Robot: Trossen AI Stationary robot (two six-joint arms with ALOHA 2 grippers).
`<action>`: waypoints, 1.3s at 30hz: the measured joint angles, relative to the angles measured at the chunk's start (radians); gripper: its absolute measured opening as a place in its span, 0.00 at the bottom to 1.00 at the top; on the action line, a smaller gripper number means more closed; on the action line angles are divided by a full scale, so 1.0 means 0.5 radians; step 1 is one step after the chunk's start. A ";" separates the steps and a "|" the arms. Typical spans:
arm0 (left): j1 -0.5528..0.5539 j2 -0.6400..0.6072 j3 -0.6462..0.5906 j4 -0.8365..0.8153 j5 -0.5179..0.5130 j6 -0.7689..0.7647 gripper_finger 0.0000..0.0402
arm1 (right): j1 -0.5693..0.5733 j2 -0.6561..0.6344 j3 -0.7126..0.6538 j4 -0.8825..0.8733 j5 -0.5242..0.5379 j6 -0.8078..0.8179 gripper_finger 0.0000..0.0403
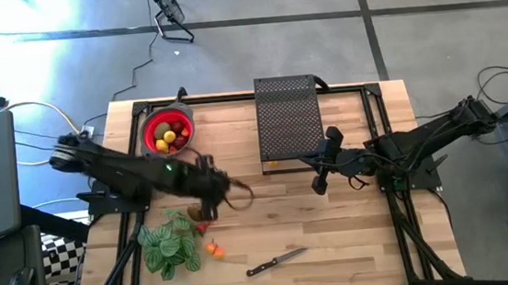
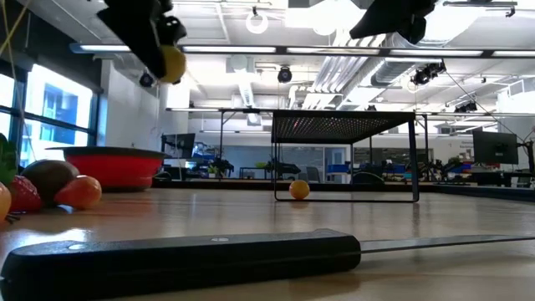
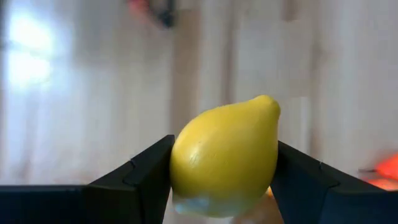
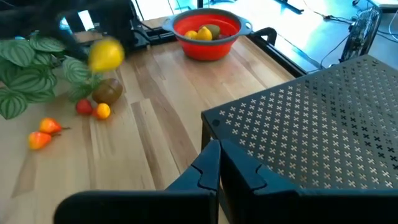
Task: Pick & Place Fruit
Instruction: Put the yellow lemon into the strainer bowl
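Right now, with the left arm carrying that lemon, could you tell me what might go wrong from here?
The left gripper holds the lemon only at its sides, well above the table; a slip could send it rolling. The red bowl already holds several pieces, so a high release might bounce it out. The kiwi and small fruit lie close under the arm and could get knocked.
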 joint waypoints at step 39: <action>1.935 -0.204 -0.344 -0.116 -0.421 -0.483 0.54 | -0.001 -0.001 0.000 0.018 0.114 0.011 0.01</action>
